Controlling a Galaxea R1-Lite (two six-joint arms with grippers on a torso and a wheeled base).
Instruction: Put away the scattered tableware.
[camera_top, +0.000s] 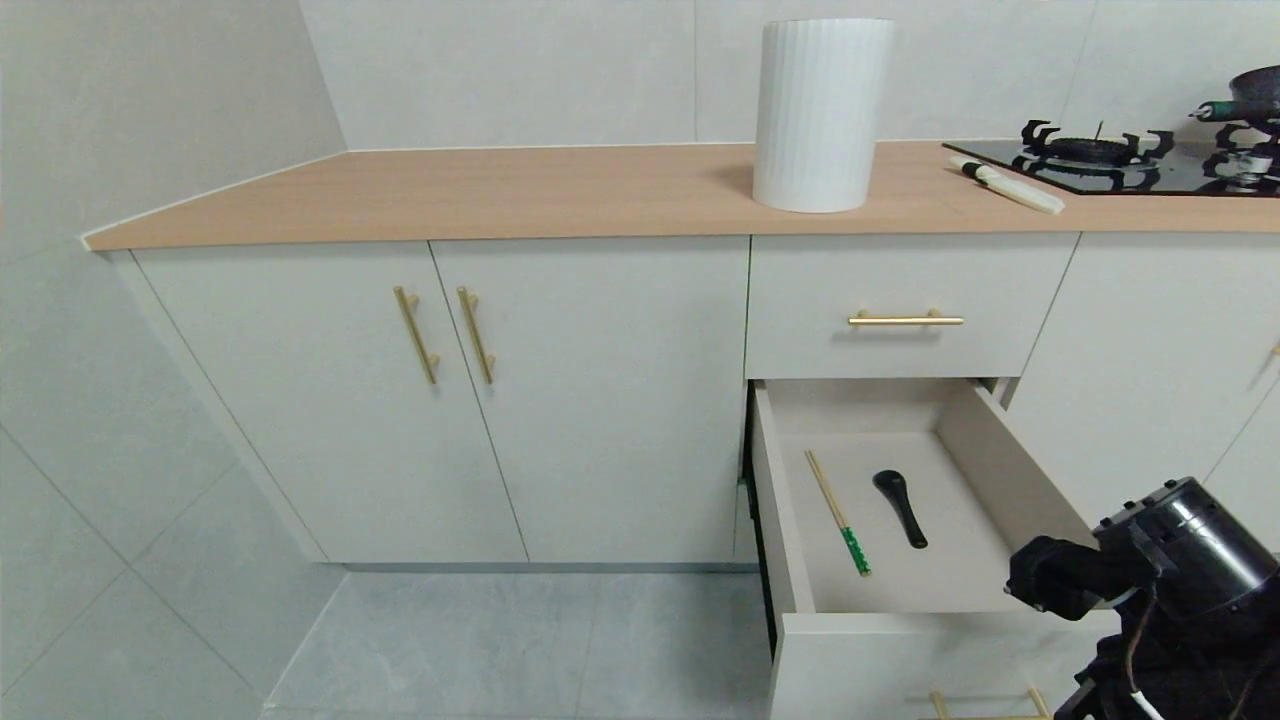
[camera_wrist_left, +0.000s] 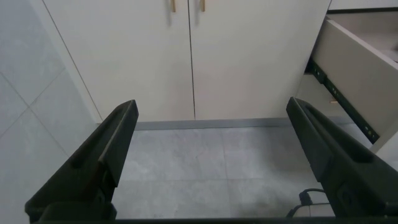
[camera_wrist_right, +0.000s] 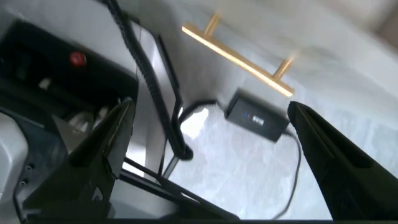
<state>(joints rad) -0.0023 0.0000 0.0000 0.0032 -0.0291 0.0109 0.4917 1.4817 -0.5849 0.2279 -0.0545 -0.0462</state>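
Left gripper (camera_wrist_left: 211, 109) is held wide open and empty above the floor before the cabinet doors (camera_wrist_left: 186, 56); the right gripper (camera_wrist_right: 211, 109) is likewise spread, nothing gripped, near a brass handle (camera_wrist_right: 239, 59). Chopsticks (camera_top: 838, 512) and a black spoon (camera_top: 900, 505) are laid apart, side by side, in the open drawer (camera_top: 960, 540).

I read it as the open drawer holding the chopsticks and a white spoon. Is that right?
Not quite: the spoon is black, not white. The head view shows it lying beside the chopsticks in the open drawer.
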